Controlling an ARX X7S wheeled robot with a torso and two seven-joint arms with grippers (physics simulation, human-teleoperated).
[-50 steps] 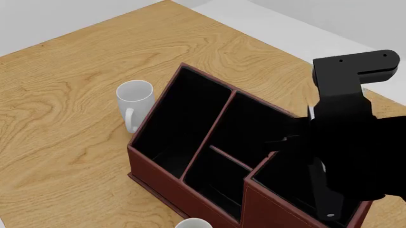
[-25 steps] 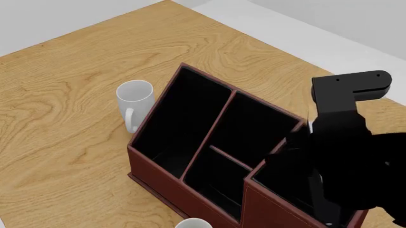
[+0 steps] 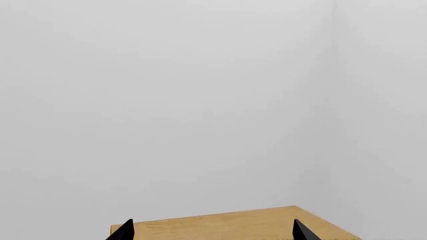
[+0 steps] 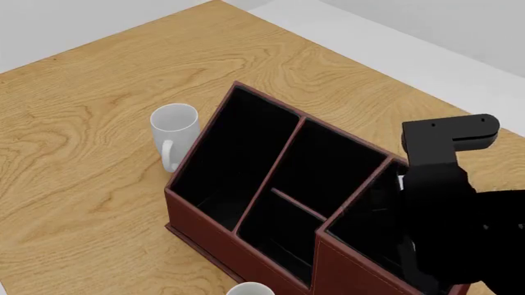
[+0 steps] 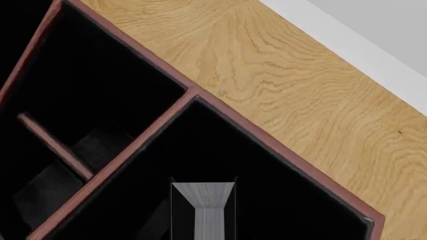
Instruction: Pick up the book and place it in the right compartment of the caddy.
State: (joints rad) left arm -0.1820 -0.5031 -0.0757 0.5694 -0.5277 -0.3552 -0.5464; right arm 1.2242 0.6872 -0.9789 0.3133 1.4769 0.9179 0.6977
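The caddy (image 4: 205, 232) is a reddish-brown box with black lining on the wooden table (image 4: 82, 153). My right arm (image 4: 443, 209) reaches down into its right compartment (image 4: 361, 230). In the right wrist view the book (image 5: 203, 210) stands on end inside the right compartment (image 5: 267, 170), its white page edges between black covers. It sits exactly where my right gripper's jaws are, so that gripper is shut on it. The black fingers blend into the black lining. In the head view the book is lost against the arm. My left gripper (image 3: 213, 234) is open and holds nothing.
A white mug (image 4: 174, 129) stands just left of the caddy. The rim of another mug (image 4: 250, 289) shows at the near edge. The long left section and the divided middle section hold nothing visible. The left wrist view looks over a table corner (image 3: 227, 222) at a plain wall.
My right arm has dropped lower and nearer to me, carrying the book down into the right compartment. The caddy and the mugs have not moved.
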